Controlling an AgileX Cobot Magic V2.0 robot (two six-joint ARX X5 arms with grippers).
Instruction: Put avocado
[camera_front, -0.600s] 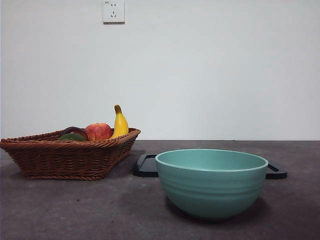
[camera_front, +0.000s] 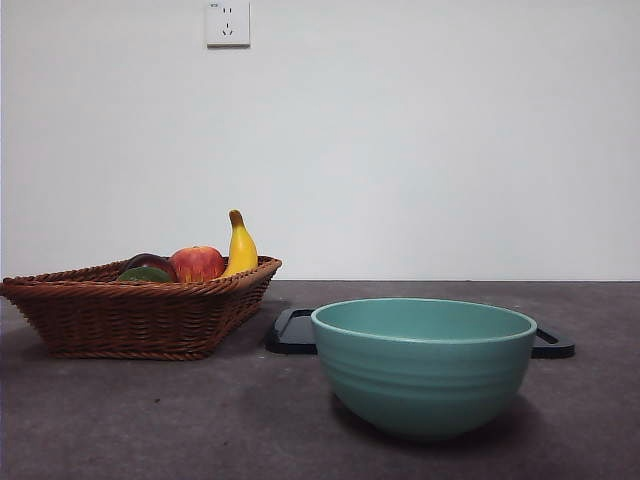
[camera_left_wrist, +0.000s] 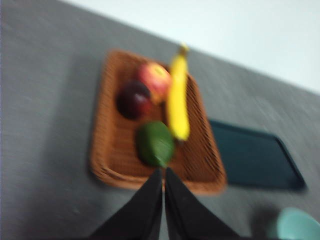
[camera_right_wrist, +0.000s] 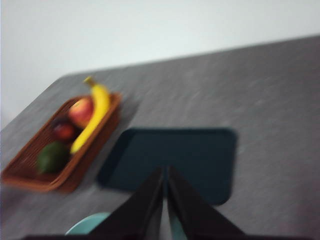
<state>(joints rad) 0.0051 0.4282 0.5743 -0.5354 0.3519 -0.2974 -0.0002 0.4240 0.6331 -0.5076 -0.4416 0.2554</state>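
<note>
Left gripper — well short of avocado, shut.

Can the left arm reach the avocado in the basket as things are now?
Probably yes. The avocado lies uncovered in the basket, beside the banana, and the left gripper hangs well short of it with jaws shut. It would need to open first.

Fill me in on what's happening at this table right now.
Nothing is being handled yet. The avocado lies in the wicker basket beside a banana, a red apple and a dark red-purple fruit. The left gripper hangs well short of the basket, jaws shut. The right gripper, also shut, hangs well short of the dark tray. A teal bowl stands in front of that tray.
</note>
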